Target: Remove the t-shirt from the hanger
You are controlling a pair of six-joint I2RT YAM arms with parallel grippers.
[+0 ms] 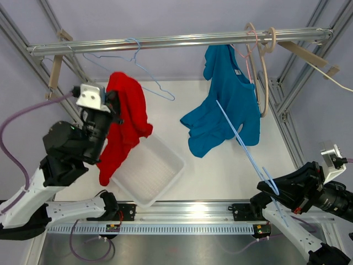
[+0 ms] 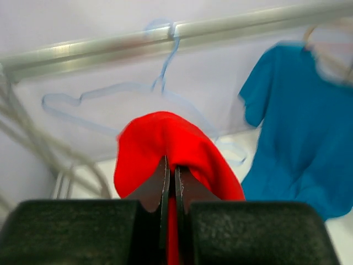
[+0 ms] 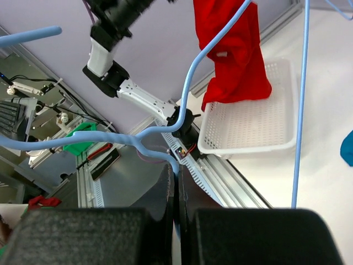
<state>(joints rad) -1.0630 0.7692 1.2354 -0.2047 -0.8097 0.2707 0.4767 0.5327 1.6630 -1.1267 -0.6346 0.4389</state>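
Observation:
A red t-shirt (image 1: 124, 127) hangs from my left gripper (image 1: 113, 102), which is shut on a fold of it near its top. In the left wrist view the cloth (image 2: 165, 138) drapes over both closed fingers of the gripper (image 2: 171, 165). The shirt's lower end dangles over a white basket (image 1: 149, 176). My right gripper (image 1: 266, 189) is shut on the twisted neck of a bare light-blue wire hanger (image 1: 242, 141), which slants up and left from it. In the right wrist view the wire (image 3: 187, 88) runs out from between the closed jaws of the gripper (image 3: 176, 174), with the red shirt (image 3: 234, 61) beyond it.
A blue t-shirt (image 1: 231, 105) hangs on another hanger from the metal rail (image 1: 176, 41) at the back right. An empty blue hanger (image 1: 138, 61) hangs from the rail's left half. Frame posts stand on both sides. The basket (image 3: 248, 124) sits near the table's front edge.

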